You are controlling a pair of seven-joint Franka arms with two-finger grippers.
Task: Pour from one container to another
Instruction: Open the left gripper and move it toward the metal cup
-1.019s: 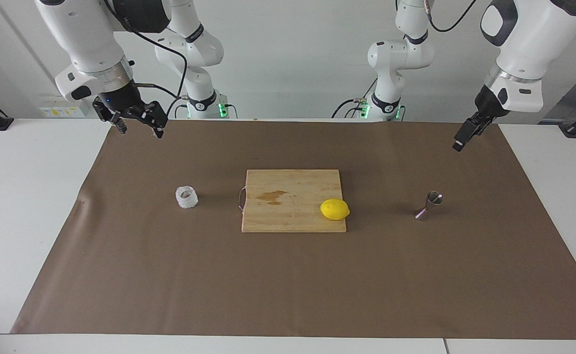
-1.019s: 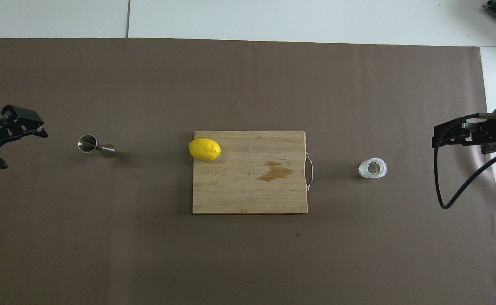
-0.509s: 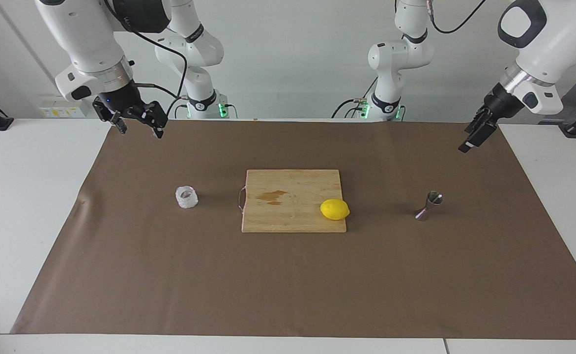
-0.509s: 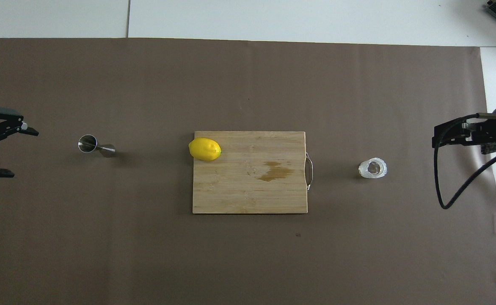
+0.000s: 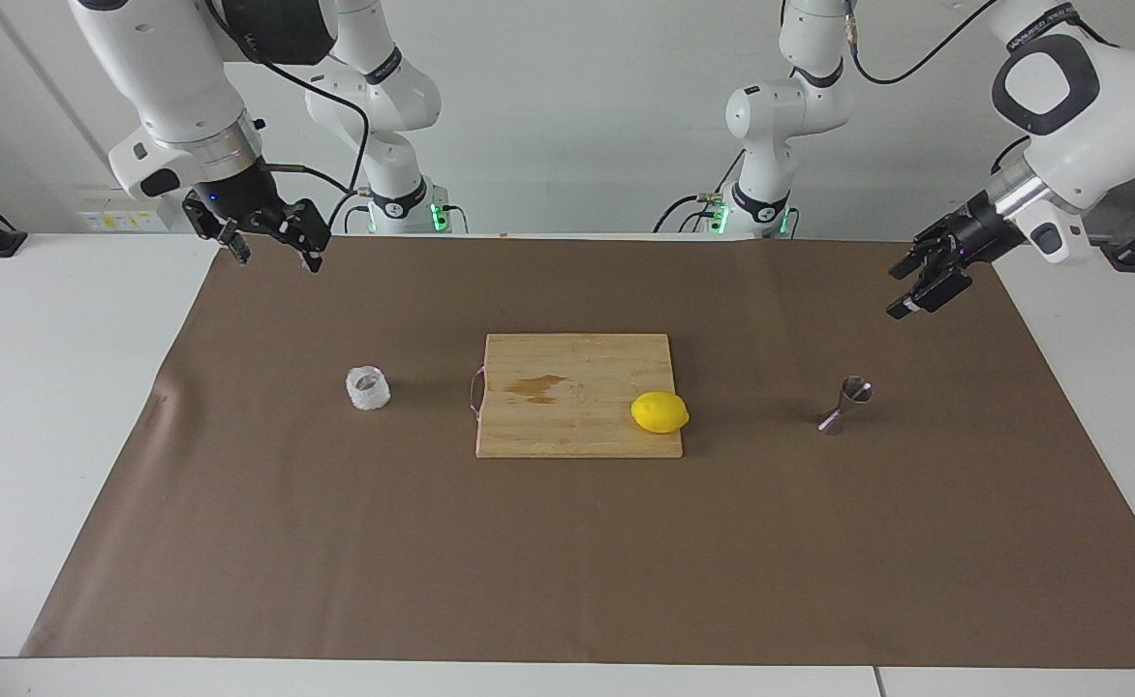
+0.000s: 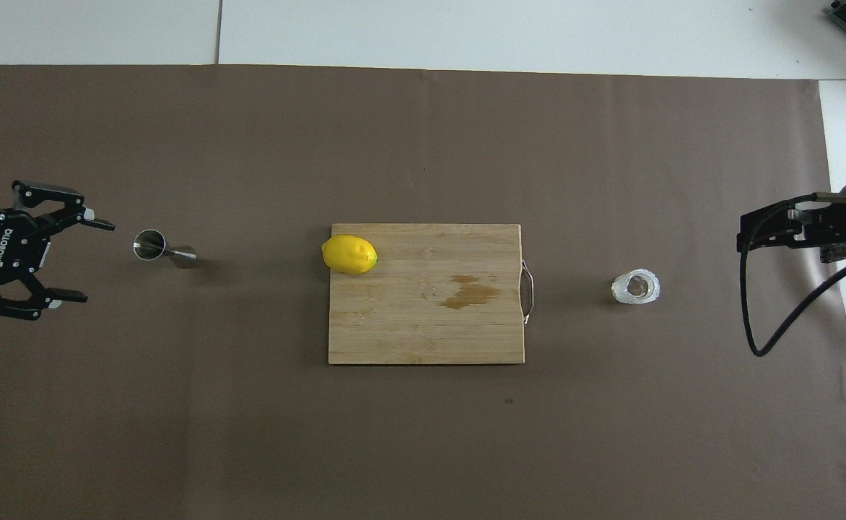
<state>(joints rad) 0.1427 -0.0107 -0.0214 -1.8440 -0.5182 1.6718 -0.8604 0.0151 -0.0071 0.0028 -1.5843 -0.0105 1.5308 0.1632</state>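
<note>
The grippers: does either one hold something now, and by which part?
Nothing is held. The left gripper is open in the air near the jigger; the right gripper is open and waits, away from the cup.

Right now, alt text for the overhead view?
The left gripper, fingers open and empty, hovers at the left arm's end of the brown mat, beside the upright steel jigger. A board with a lemon on one corner sits mid-mat. The glass cup stands toward the right arm's end, where the right gripper waits open.
</note>
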